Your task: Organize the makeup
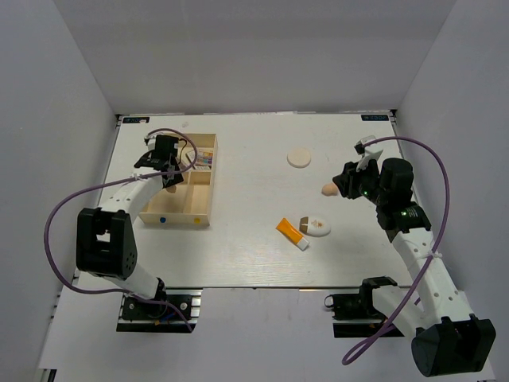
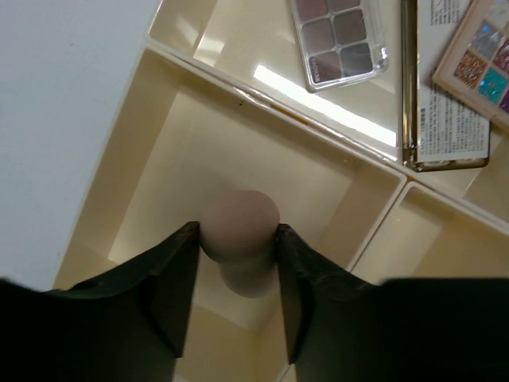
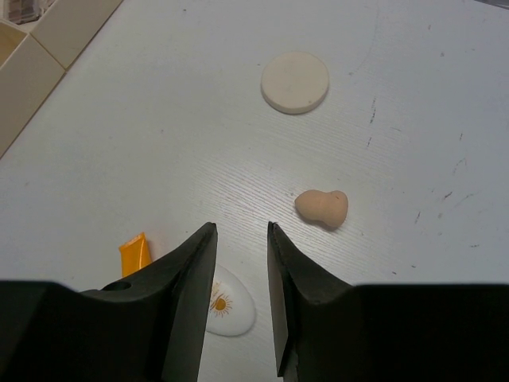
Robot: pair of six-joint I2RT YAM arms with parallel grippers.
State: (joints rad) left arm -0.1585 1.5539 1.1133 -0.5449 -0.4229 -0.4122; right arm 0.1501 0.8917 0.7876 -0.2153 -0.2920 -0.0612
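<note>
1. OK, we're at drop-off: the left gripper [image 2: 237, 239] is opening its jaws to let go of a beige egg-shaped foam sponge [image 2: 240, 213], low inside one compartment of the pale wooden compartment box [image 2: 135, 151].
2. Next we'd finish spreading the jaws, then lift straight up, clear of the walls.
3. The right gripper [image 3: 240, 231] has its jaws spread and empty above the table, near the second beige sponge [image 3: 322, 208]. We'd take that next.

Sponge [image 2: 238, 239] seemingly inside box compartment [image 2: 159, 159] (palettes [image 2: 340, 36] beyond).

Overhead view of whole table [image 1: 254, 255]; two close, downward wrist views.
</note>
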